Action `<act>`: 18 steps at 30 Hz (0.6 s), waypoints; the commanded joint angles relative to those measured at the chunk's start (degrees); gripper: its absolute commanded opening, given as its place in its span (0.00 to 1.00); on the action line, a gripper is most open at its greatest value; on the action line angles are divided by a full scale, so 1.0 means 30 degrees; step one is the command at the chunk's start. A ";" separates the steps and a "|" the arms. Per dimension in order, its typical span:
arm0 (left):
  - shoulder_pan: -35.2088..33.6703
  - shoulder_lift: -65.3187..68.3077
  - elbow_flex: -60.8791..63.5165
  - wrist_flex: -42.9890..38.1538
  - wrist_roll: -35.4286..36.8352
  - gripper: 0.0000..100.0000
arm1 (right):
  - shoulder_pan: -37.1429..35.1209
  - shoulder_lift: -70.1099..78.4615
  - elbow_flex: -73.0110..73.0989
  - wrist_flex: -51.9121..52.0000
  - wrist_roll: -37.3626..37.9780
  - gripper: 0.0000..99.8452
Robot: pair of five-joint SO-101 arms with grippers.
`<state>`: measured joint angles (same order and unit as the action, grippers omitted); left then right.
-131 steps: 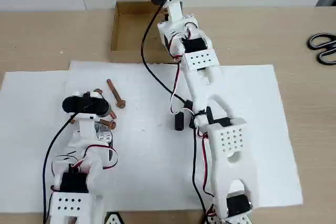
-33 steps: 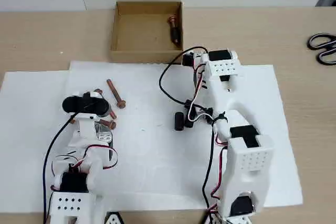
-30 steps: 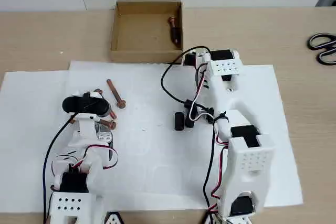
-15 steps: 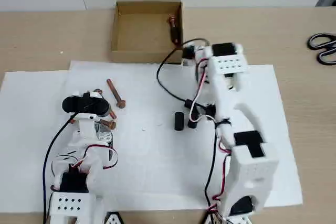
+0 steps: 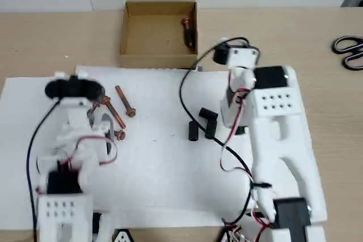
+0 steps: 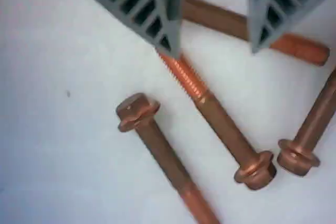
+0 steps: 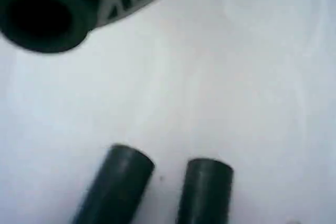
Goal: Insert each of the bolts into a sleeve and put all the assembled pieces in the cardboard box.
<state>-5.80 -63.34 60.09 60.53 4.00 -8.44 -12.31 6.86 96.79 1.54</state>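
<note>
Left pincer: the left pincer [image 6: 215, 38] stands open with nothing between its grey ribbed fingers [image 6: 142, 9], just over a cluster of copper bolts [image 6: 157, 150].
Under the left pincer: one fingertip sits at the threaded end of a long bolt [image 6: 220, 124]; I cannot tell whether they touch. A second bolt lies beside it with its head pointing the other way, and two more lie past the fingers.
Right pincer: the right pincer [image 5: 229, 114] is low over the white sheet [image 5: 164, 179]; I cannot tell whether it is open or closed.
Near the right pincer: a dark tube [image 7: 42, 19] with an open bore is close against it, and whether it is gripped cannot be told. Two black sleeves [image 7: 202, 190] lie side by side on the sheet, near each other but apart.
Bolts from above: they lie loose on the sheet, beside the left arm.
Cardboard box: the cardboard box [image 5: 122, 32] sits on the bench [image 5: 57, 38] just past the sheet's far edge. One assembled piece [image 5: 188, 31] lies inside, against the wall nearer the right arm.
Bench edge: scissors [image 5: 349, 49] lie well away from everything else.
</note>
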 commanded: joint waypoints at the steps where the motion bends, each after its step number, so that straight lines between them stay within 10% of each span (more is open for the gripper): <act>1: -0.0527 0.5480 -0.4498 0.0791 0.0000 0.06 | 0.1421 -0.2066 0.0967 0.0249 -0.0821 0.00; 18: -0.2579 2.0132 -1.6044 0.7179 -0.6945 0.01 | 0.6227 -0.6374 0.7209 -0.1216 -0.1788 0.01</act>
<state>-12.92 -6.02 14.73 81.45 -14.55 8.35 -28.40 27.25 95.12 -3.56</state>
